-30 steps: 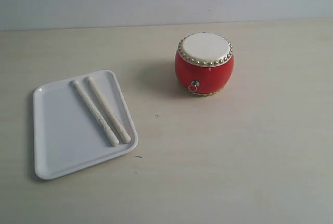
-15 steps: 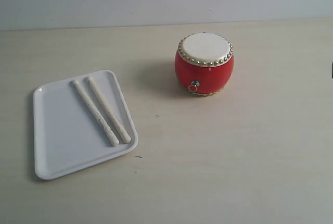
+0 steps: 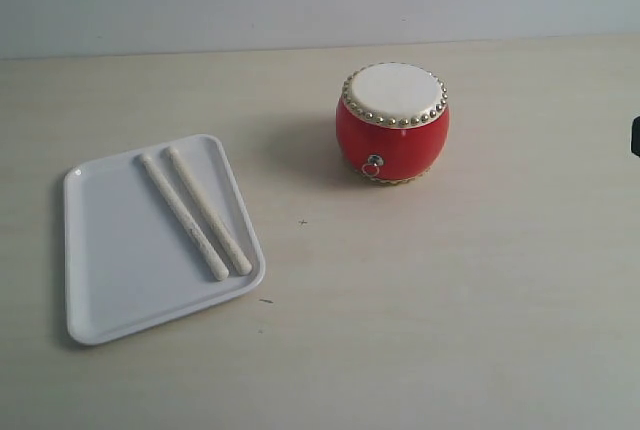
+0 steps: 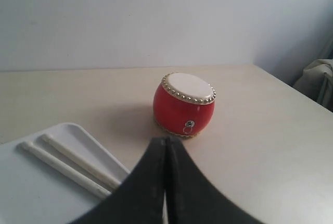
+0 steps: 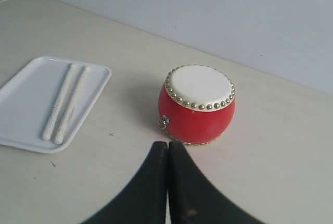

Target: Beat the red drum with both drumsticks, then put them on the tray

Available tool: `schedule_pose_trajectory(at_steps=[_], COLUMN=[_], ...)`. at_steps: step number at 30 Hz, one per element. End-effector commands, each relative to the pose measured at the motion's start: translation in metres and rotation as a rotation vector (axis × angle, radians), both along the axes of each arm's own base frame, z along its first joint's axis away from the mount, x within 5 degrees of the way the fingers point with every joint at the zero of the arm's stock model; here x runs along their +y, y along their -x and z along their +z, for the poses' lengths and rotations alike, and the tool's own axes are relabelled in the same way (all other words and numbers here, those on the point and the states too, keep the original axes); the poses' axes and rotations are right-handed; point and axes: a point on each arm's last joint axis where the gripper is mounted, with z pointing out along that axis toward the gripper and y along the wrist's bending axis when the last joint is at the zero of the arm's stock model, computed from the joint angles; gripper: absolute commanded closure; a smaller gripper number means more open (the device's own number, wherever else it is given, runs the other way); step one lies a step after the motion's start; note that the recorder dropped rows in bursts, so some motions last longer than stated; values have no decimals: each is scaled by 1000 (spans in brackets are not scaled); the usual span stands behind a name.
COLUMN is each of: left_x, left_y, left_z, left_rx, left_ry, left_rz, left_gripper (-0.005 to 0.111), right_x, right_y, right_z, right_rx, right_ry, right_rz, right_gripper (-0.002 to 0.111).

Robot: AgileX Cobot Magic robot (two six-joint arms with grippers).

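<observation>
The red drum (image 3: 392, 135) stands upright on the table, cream skin up. To its left lies the white tray (image 3: 110, 270) with both drumsticks (image 3: 197, 214) side by side on it. My left gripper (image 4: 166, 140) is shut with nothing between its fingers, and it is held high in front of the tray (image 4: 31, 193) and the drum (image 4: 183, 110). My right gripper (image 5: 167, 145) is also shut and empty, a short way from the drum (image 5: 196, 114). From there the drumsticks (image 5: 65, 104) show on the tray (image 5: 26, 94). Neither gripper touches anything.
The pale wooden table (image 3: 420, 300) runs back to a plain light wall. A dark sliver of the right arm (image 3: 636, 137) pokes in at the right edge of the exterior view. A grey draped thing (image 4: 318, 81) sits beyond the table's far corner.
A dark part of the right arm has crept into the exterior view at its right edge. Drum, tray and drumsticks have not moved.
</observation>
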Motion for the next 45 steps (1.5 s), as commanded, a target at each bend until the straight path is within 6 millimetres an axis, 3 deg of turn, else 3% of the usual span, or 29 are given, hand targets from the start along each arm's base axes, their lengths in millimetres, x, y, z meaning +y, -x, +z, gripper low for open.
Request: schedule_pose_trajectory(at_steps=[1,9,12,15,25,45], left_x=[0,3,7,10,27,35], left_y=[1,13,24,28,8,6], left_z=[-1,4,1,-15,-63,-57], left_rx=[6,-100,-222,-256,-167,-201], left_ry=[6,-3,-153,-221,-172,-104], left_rz=[-5,17,37,77,319,419], left_gripper=[107,107,107,107,107,107], right_x=[0,0,0,0,0,0], right_y=[0,0,0,0,0,0], right_z=[0,0,0,0,1,1], right_rx=[-11,-14,-14,-14,-15,-16], right_ry=[-12,-8,-8,-8,-7,-5], right_rz=[6,7,7,7,6,6], right_gripper=[108,108,108,108,108,108])
